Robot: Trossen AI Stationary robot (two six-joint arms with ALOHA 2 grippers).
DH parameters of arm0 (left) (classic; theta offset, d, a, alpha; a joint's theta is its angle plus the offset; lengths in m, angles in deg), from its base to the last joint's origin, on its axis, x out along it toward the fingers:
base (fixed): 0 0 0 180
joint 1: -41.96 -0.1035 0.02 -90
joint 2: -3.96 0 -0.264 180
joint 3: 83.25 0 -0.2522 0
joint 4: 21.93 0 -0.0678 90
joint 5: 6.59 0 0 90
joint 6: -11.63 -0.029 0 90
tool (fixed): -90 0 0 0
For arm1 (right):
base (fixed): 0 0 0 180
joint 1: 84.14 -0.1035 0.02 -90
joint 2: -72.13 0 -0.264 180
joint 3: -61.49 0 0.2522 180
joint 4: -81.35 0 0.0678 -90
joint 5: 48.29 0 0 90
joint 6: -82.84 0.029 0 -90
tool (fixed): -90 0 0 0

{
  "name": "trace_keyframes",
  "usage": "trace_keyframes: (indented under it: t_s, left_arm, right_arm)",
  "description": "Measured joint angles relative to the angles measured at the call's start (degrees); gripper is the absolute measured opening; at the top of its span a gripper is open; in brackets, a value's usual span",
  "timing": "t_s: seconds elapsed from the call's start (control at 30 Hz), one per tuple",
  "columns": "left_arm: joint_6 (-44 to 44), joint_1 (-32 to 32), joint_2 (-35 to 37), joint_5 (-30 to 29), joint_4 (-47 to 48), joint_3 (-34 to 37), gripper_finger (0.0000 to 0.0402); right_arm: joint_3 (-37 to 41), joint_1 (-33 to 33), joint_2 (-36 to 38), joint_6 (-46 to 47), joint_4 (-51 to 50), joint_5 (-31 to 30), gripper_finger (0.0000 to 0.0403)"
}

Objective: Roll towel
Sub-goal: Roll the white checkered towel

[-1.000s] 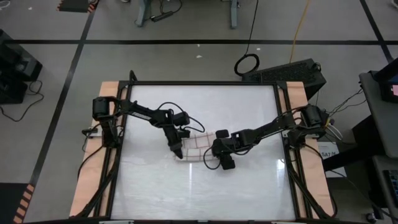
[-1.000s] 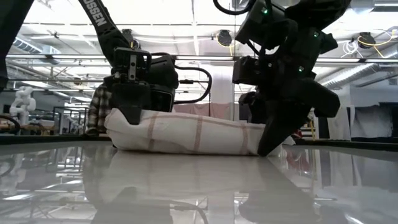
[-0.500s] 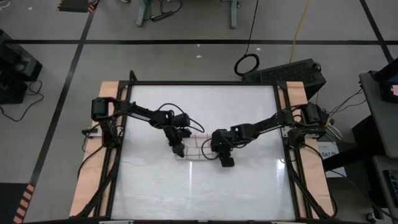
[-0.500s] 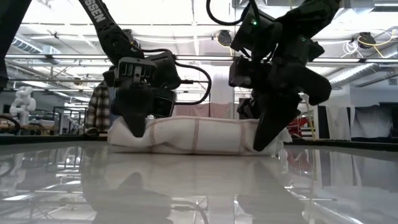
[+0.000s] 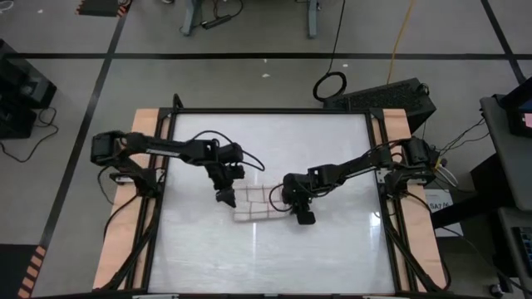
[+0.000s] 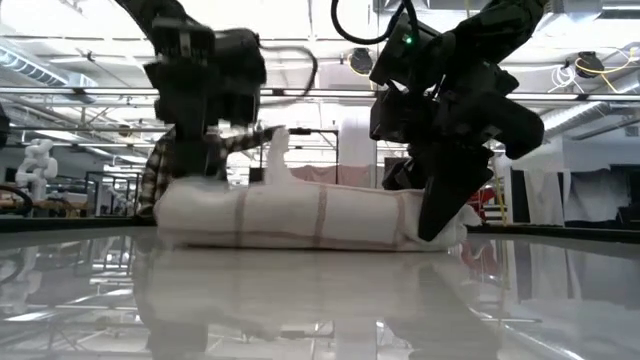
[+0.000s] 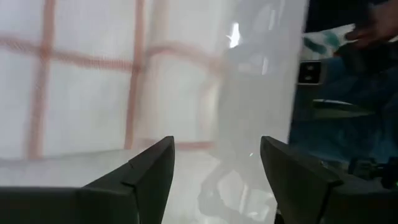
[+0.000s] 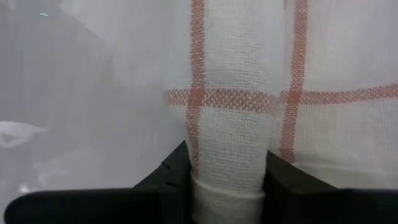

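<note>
- The right gripper's fingers (image 8: 227, 174) are pinching a fold of the towel (image 5: 256, 203) at its 3 o'clock end.
- The left gripper's fingers (image 7: 149, 171) are standing apart, holding nothing, hanging just above the 9 o'clock end.
- With that end lying free, the roll is probably risking springing loose; a one-sided pull could be skewing it.
- The towel is lying at the table's (image 5: 332, 257) middle, its long axis running 9 to 3 o'clock.
</note>
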State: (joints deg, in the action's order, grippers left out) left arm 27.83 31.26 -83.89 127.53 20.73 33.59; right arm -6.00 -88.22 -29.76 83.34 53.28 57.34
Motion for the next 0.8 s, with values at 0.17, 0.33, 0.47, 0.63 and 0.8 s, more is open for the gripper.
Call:
trace_keyframes:
  t_s: [0.17,0.33,0.47,0.63,0.8]
  left_arm:
    - [1.2,1.5,7.0,-4.4,1.2,-0.1,0.0242]
    - [-0.7,7.9,12.2,-19.6,0.0,-0.1,0.0242]
    - [-0.8,14.9,12.4,-32.2,-4.2,-0.1,0.0246]
    - [2.4,20.7,10.1,-37.2,-12.6,-0.1,0.0289]
    - [2.8,24.3,6.7,-43.0,-12.7,-0.1,0.0318]
  right_arm:
    - [0.0,0.7,0.0,3.1,-0.1,4.4,0.0097]
    - [0.1,1.3,0.0,3.8,0.2,6.0,0.0097]
    - [0.1,2.1,-0.1,3.8,0.6,8.6,0.0097]
    - [0.1,3.8,-0.1,6.4,0.7,14.2,0.0096]
    - [0.1,5.3,-0.1,7.6,0.9,18.1,0.0096]
